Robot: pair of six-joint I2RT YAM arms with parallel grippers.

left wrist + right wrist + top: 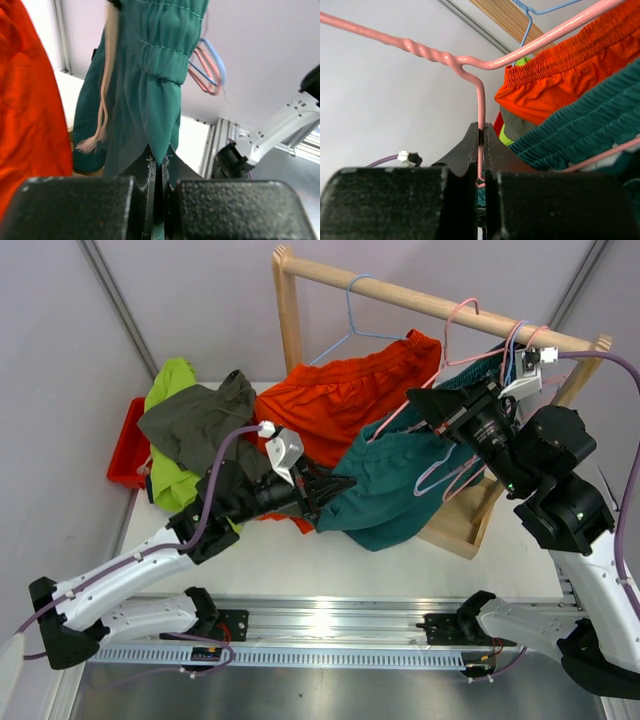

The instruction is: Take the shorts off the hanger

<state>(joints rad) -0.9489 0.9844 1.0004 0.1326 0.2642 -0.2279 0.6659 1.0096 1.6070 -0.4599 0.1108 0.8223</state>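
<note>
The teal shorts (395, 485) hang from a pink hanger (455, 325) on the wooden rail (400, 295). My left gripper (338, 488) is shut on their lower hem; in the left wrist view the teal fabric (150, 75) runs down into the closed tips (157, 161). My right gripper (422, 400) is shut on the pink hanger's wire (480, 100), pinched between the tips (481, 134). The orange shorts (345, 390) hang on a blue hanger (350, 310) to the left. Dark grey shorts (200, 420) and lime green shorts (172, 385) lie piled at the far left. No navy pair shows.
A red bin (125, 445) sits under the pile at the table's left edge. The wooden rack's post (288, 315) and base (455, 525) stand behind and right of the teal shorts. More pink and blue hangers (207, 65) hang bunched by my right arm.
</note>
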